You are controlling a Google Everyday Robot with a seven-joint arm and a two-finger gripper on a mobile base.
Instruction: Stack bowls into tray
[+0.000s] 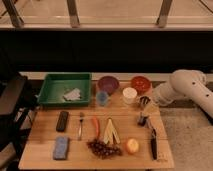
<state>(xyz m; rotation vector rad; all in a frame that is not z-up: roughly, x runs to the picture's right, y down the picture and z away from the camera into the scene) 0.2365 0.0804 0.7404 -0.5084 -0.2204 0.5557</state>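
Camera view: gripper (144, 103), fingers spread and empty, hovers right of centre beside the white cup (129, 95). Purple-maroon bowl (108, 83) and orange-red bowl (141, 83) sit above it, right of the green tray (55, 87), upper left.

Wood table (42, 137). Back row: pale crumpled scrap (72, 94), blue cup (102, 98), white cup (129, 95) just left of gripper (144, 102). Middle row: black block (62, 121), fork (80, 125), carrot (95, 125), yellow peel (111, 131). Front row: blue sponge (61, 148), grapes (104, 148), orange fruit (132, 146), dark tool (153, 142) near right edge.
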